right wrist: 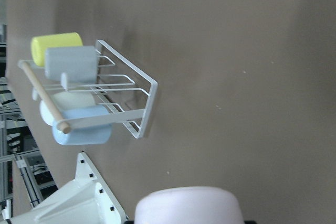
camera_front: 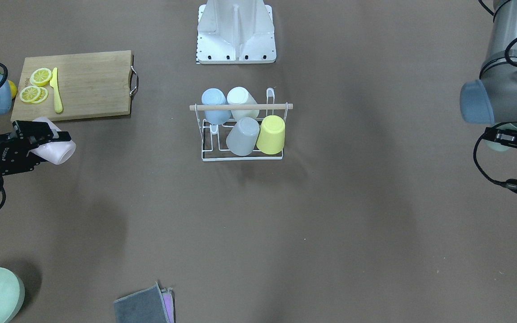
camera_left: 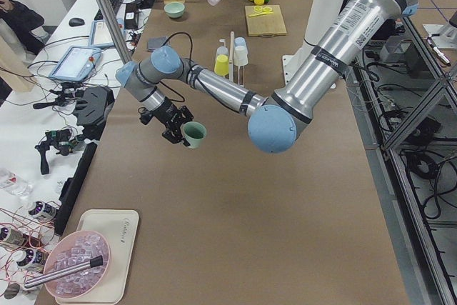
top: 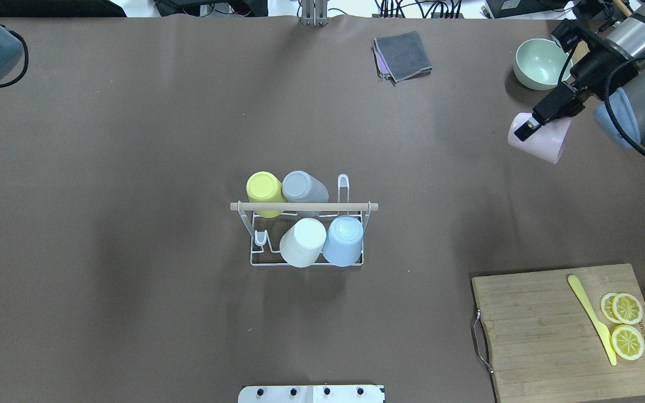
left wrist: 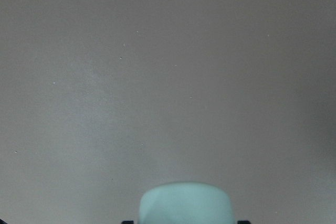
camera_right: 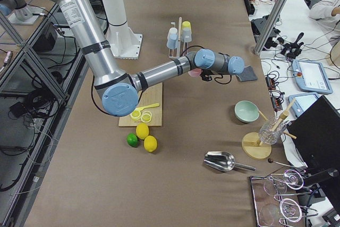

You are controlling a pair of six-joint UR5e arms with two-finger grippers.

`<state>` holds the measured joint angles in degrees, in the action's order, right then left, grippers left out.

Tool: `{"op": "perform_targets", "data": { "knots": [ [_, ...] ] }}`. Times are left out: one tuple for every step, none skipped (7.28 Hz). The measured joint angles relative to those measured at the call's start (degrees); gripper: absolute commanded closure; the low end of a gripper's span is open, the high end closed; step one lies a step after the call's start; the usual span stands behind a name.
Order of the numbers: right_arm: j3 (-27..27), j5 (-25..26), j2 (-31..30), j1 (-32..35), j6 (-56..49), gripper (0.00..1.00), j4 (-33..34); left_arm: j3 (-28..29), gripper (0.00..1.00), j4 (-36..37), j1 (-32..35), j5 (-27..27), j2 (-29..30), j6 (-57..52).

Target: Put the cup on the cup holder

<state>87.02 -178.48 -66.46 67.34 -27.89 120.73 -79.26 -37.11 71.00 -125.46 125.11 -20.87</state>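
Right gripper (top: 531, 130) holds a pink cup (top: 543, 143) around its body, carried tilted above the worktop (top: 132, 168) near its right edge, towards the far right corner. Left gripper (camera_front: 506, 137) is clamped likewise on a mint cup (camera_front: 497, 140) at the left edge. The cup holder (top: 305, 206) stands mid-worktop, well apart from both.

Four cups (top: 302, 242) already hang on it, so only two prongs are bare: one (top: 343, 184) in the far row at the right-edge end, one (top: 260, 238) in the near row at the left-edge end. I judge the main risk to be a rim catching the rod or nudging a neighbouring cup. The rack looks light, so a sideways push would likely slide or tip it. Gripped across its width, a smooth cup could also swivel between the fingers.

The cups are plain tapered tumblers, matte plastic, no handles. The holder is thin white wire under a pale round wooden rod. The worktop is a dull brown sheet.
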Motion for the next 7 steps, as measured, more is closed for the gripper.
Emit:
{"op": "perform_targets", "data": {
  "knots": [
    [-0.1,-4.6,-0.6,0.6,-0.2,0.80,-1.7,-0.5,1.00,-0.1,0.3,0.1,-0.1,-0.2],
    [-0.4,-8.9,-1.0,0.7,-0.6,0.80,-2.9,-1.5,1.00,-0.3,0.6,0.2,-0.4,-0.3],
    [-0.7,-13.9,-1.2,0.6,-1.8,0.80,-3.4,-2.6,1.00,-0.3,1.0,0.2,-0.8,-0.3],
    [-0.9,-19.5,-1.3,0.6,-4.7,0.80,-3.6,-3.7,1.00,-0.3,1.3,0.2,-1.1,-0.3],
    [-0.9,-25.1,-1.5,0.8,-8.3,0.80,-4.0,-4.3,1.00,-0.4,1.5,0.2,-1.4,-0.3],
    [-1.0,-30.3,-1.9,0.8,-11.1,0.80,-5.4,-4.7,1.00,-0.4,1.5,0.2,-1.6,-0.2],
    [-1.0,-34.8,-2.7,0.8,-13.6,0.80,-7.6,-5.1,1.00,-0.5,1.6,0.2,-1.7,-0.1]
  ]
}}
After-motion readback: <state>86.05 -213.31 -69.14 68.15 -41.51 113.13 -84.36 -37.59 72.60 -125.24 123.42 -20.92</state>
